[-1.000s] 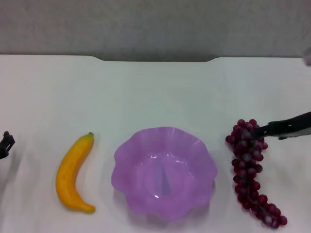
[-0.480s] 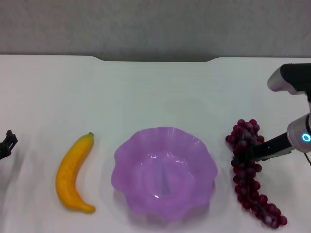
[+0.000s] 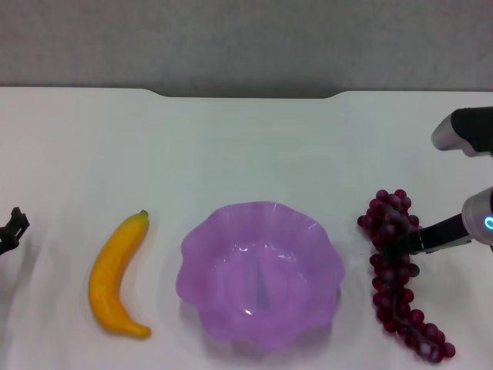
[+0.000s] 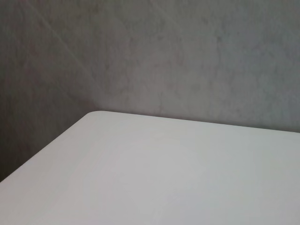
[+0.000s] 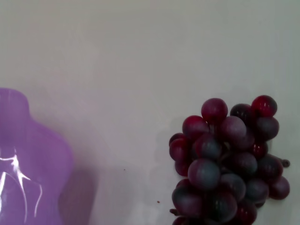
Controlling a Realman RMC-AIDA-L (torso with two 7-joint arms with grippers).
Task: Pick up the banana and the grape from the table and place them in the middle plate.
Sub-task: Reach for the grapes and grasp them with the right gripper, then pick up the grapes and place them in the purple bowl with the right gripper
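The grape bunch (image 3: 394, 287) lies on the white table (image 3: 246, 146), to the right of the purple scalloped middle plate (image 3: 202, 231), which holds nothing. My right gripper (image 3: 397, 245) comes in from the right and hovers open above the upper part of the bunch. The right wrist view shows the bunch's top (image 5: 225, 164) close below, with the plate's rim (image 5: 28, 159) beside it. The yellow banana (image 3: 114, 276) lies to the left of the plate, stem end pointing away from me. My left gripper (image 3: 11, 230) is at the far left table edge, well apart from the banana.
The table's far edge has a shallow notch (image 3: 246, 94) in front of a grey wall. The left wrist view shows only a rounded table corner (image 4: 93, 115) and that wall.
My right gripper has moved down and toward me along the grape bunch, from its top to its upper middle. The bunch, banana and plate have not moved. My left gripper stayed put.
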